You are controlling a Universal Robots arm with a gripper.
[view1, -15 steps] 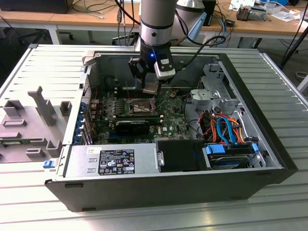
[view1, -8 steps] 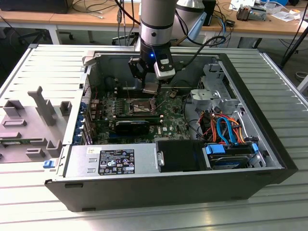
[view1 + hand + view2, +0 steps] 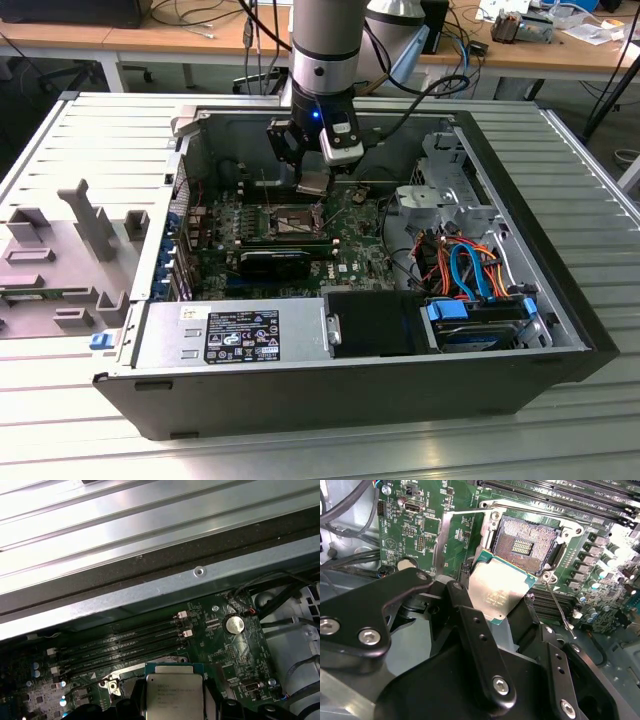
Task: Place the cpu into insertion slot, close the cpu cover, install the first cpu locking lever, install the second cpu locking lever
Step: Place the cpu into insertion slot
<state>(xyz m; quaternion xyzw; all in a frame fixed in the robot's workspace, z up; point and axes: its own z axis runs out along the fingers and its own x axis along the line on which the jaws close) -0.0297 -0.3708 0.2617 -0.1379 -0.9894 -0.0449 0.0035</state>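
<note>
My gripper (image 3: 312, 172) hangs inside the open computer case, shut on the cpu (image 3: 313, 186), a flat silver-topped square chip held tilted by its edges. In the second wrist view the cpu (image 3: 497, 587) is pinched between the black fingers (image 3: 465, 605) of the gripper (image 3: 497, 611), just above and beside the insertion slot (image 3: 522, 545), whose dark contact field lies bare. The insertion slot (image 3: 288, 220) sits on the green board a little below the chip. The cpu cover (image 3: 441, 545) stands flipped open at one side of the slot. A thin locking lever (image 3: 560, 607) sticks up beside it. The first wrist view shows the cpu (image 3: 174, 692) from above.
Long black memory slots (image 3: 120, 647) run beside the socket. A black block (image 3: 275, 262) lies in front of the socket, and the power supply (image 3: 230, 335) beyond it. Cables and a drive cage (image 3: 470, 270) fill the exterior view's right. Grey fixtures (image 3: 70, 250) stand outside the case.
</note>
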